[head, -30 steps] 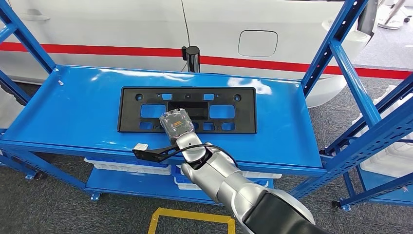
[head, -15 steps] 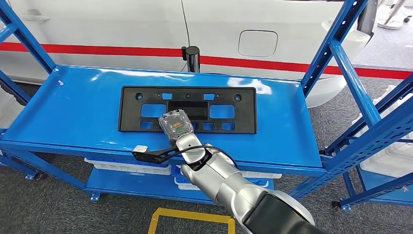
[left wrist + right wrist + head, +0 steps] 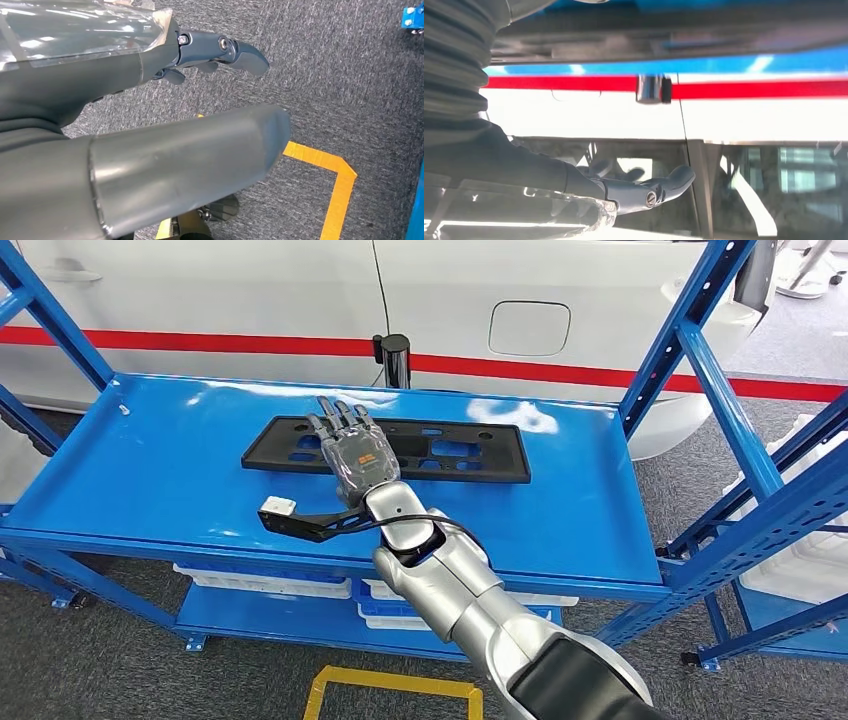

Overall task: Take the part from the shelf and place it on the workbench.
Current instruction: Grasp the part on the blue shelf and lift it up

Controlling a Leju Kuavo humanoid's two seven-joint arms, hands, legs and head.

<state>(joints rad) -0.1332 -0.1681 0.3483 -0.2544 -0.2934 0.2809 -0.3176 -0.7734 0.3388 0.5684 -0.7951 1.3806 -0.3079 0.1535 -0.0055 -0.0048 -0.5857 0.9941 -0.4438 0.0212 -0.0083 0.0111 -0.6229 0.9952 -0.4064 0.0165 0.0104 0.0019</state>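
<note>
One black part (image 3: 440,449) lies on the blue shelf (image 3: 150,470) under the right hand (image 3: 357,452), whose fingers (image 3: 340,418) are spread in the air above it.

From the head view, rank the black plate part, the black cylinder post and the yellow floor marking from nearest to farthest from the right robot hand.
1. Black plate part: on the blue shelf, right under the right robot hand, whose fingers are in the air above it.
2. Black cylinder post: behind the shelf's back edge, by the white car.
3. Yellow floor marking: on the carpet below the shelf.
</note>
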